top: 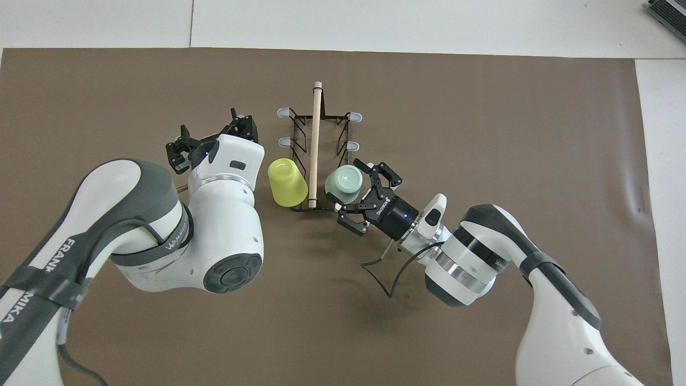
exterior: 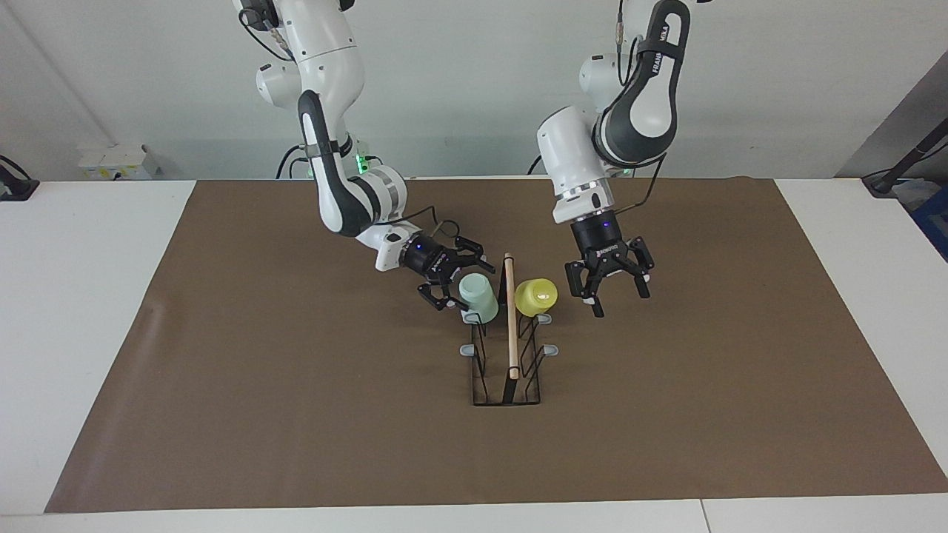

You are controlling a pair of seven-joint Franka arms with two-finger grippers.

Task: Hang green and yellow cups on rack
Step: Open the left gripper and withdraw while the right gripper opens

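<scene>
Starting at the right arm's end, the white worktop carries a brown mat that stops short of the worktop's edges. We note a broad stretch of mat between that end and the rack.

The right gripper reaches in low and slantwise beside the rack, over the mat. Its fingers are spread, with the green cup at their tips. We cannot tell whether they touch it.

The green cup, pale mint, plain and tapered, sits mouth-down on a prong at the rack's end nearest the robots. It is on the right arm's side of the bar and leans outward.

The rack stands mid-mat, a narrow black wire frame under a long light wooden bar that runs away from the robots. Four grey prong caps show bare, farther from the robots than the cups.

The yellow cup, bright and of like shape, sits mouth-down on the matching prong on the left arm's side, also tilted outward.

The left gripper hangs over bare mat, apart from the yellow cup, pointing slantwise away from the robots with its fingers spread and holding nothing. A wide run of mat lies between it and the left arm's end.
</scene>
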